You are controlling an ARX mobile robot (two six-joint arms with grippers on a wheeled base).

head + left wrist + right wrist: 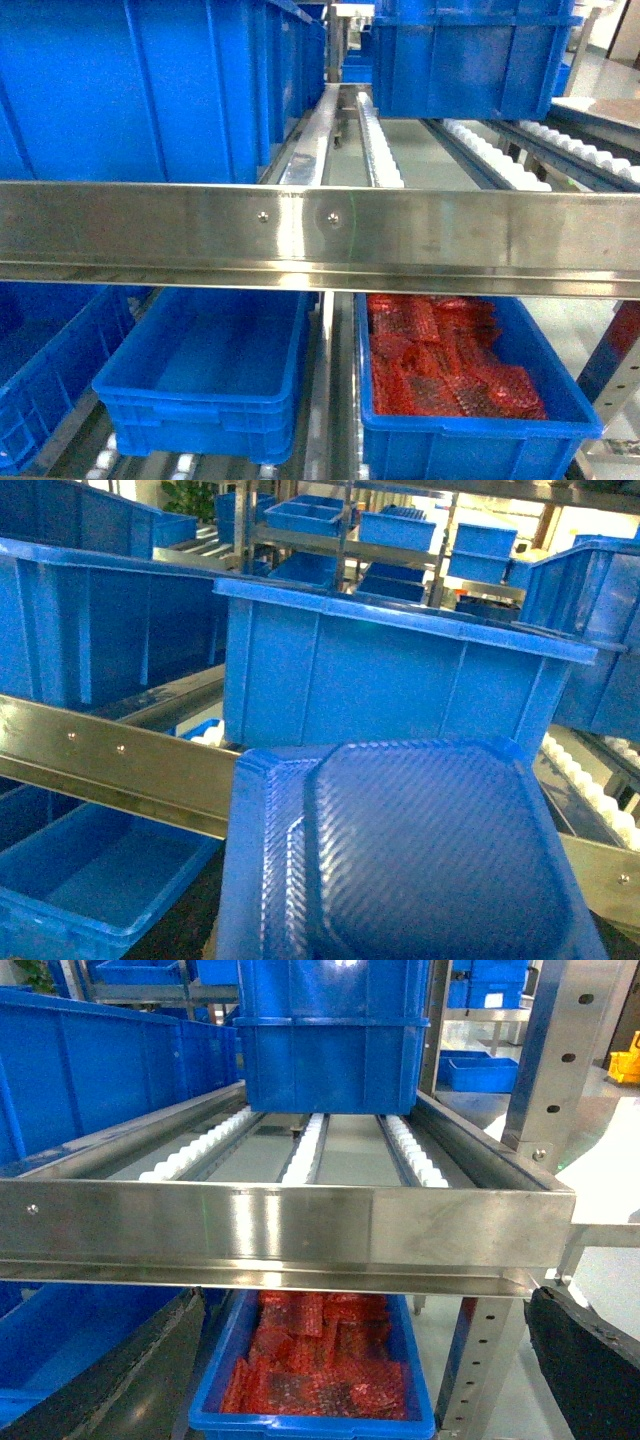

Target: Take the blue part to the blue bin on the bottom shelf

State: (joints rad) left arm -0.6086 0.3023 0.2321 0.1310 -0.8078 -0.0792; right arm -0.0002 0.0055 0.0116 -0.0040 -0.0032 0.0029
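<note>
The part (pixel 420 850), blue and weave-textured, fills the foreground of the left wrist view; it is probably held, but the left gripper's fingers are hidden, so I cannot tell its grip. The right gripper (pixel 365 1305) has its jaws spread wide, with nothing between them. The part sits at about rail (pixel 110 760) height, up and to the right of the bin (pixel 90 880), which lies empty on the bottom shelf (pixel 320 400).

To do this well, I would bring the part down below the rail first, then move it left and in over the bin's open middle, clear of the rim, and let go low. It must be kept out of the packet crate (pixel 560 400) just beside the bin.

Count: one part, one rail in front. Three crates show on the bottom shelf: the bin, the packet crate and a left crate (pixel 40 370) only partly seen. Beyond, the head view shows two upper crates (pixel 150 90) on white rollers (pixel 380 150)
</note>
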